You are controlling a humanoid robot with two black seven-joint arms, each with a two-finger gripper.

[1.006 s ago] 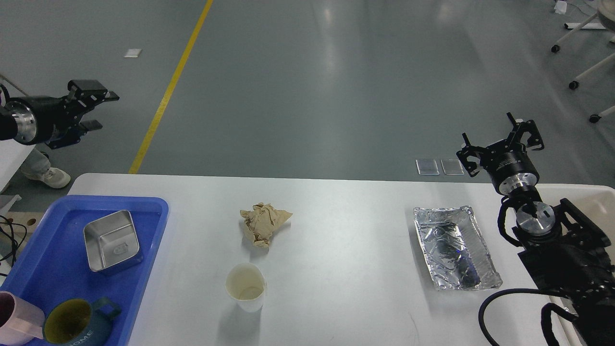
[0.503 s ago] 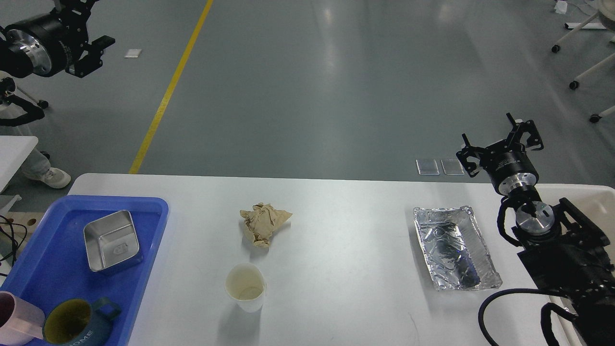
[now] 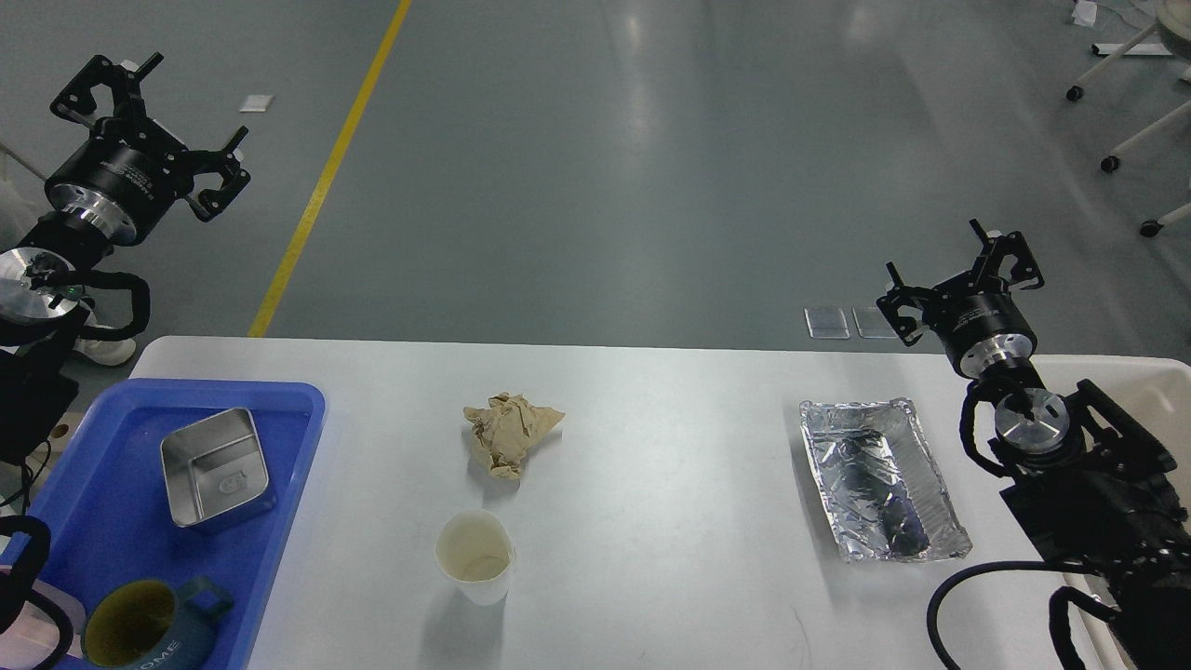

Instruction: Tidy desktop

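Note:
The white desktop (image 3: 670,484) carries a crumpled brown paper ball (image 3: 510,433) near its middle, a white paper cup (image 3: 475,556) standing upright in front of it, and a foil tray (image 3: 879,476) at the right. My left gripper (image 3: 149,107) is raised high above the far left corner, open and empty. Beyond the table's far edge, past the foil tray, my right gripper (image 3: 958,270) is open and holds nothing.
A blue plastic tray (image 3: 102,530) at the left holds a square metal tin (image 3: 216,465), a dark green mug (image 3: 149,628) and a pink cup (image 3: 28,633). A cream bin (image 3: 1158,391) sits at the right edge. Grey floor with a yellow line lies beyond.
My left arm has swung up and turned, so its gripper now is level over the left corner. The right gripper barely moved. Objects on the table stayed put.

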